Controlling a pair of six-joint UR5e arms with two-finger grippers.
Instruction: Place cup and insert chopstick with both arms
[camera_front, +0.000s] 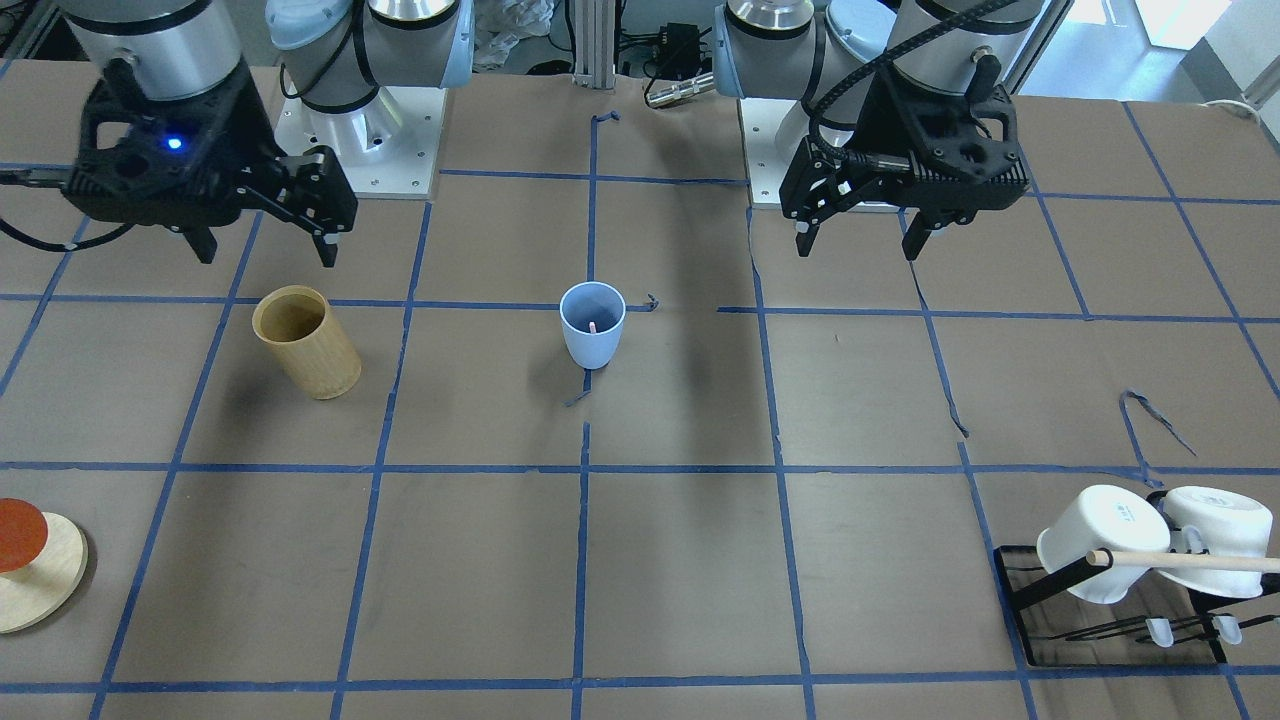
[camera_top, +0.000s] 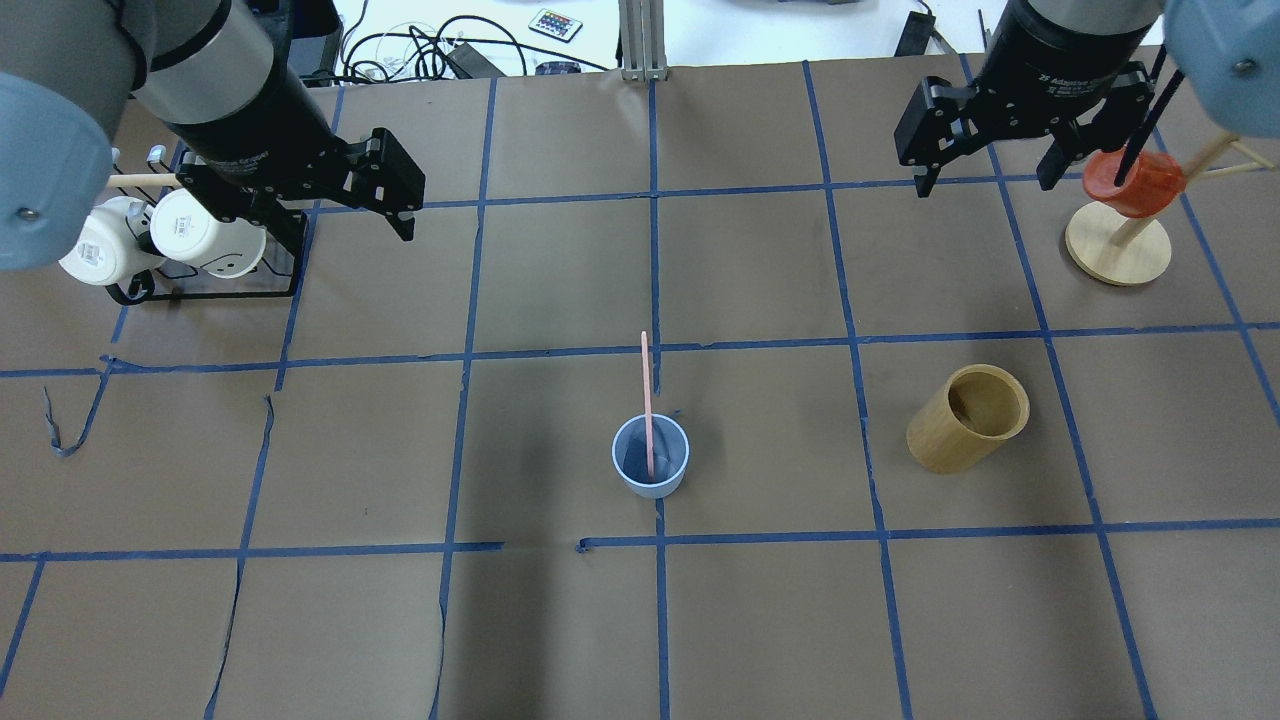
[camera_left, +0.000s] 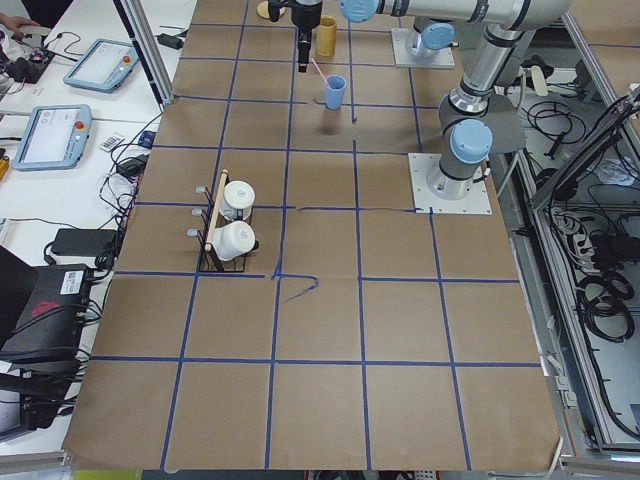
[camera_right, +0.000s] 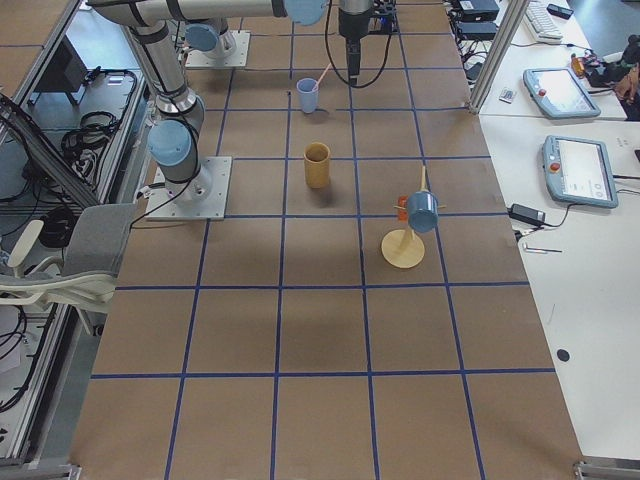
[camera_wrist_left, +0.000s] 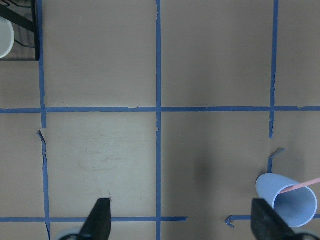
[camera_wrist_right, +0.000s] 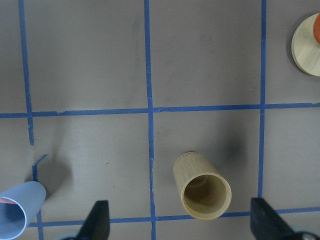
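Cup (camera_top: 668, 464) stands upright mid-way along the counter (camera_top: 760, 620), chopstick (camera_top: 646, 400) leaning inside. Left hand (camera_front: 858, 245) and right hand (camera_front: 266, 250) are released, empty, well apart from it on either side.

Left hand (camera_front: 858, 242) held high, spread wide, right hand (camera_front: 267, 250) likewise, both pointing down

1. The cup (camera_top: 650, 458) stands at mid-table, between my two arms. The chopstick (camera_top: 646, 395) stands in it, leaning away from my base.
2. To the cup's right, well apart, is the cylinder (camera_top: 966, 418). The stand (camera_top: 1118, 255) lies beyond it, farther right.
3. At far left is the rack (camera_top: 215, 294), with two mugs (camera_top: 205, 232) on it.
4. My left gripper (camera_front: 857, 245) hangs just right of the rack. My right gripper (camera_top: 982, 180) hangs just left of the stand.
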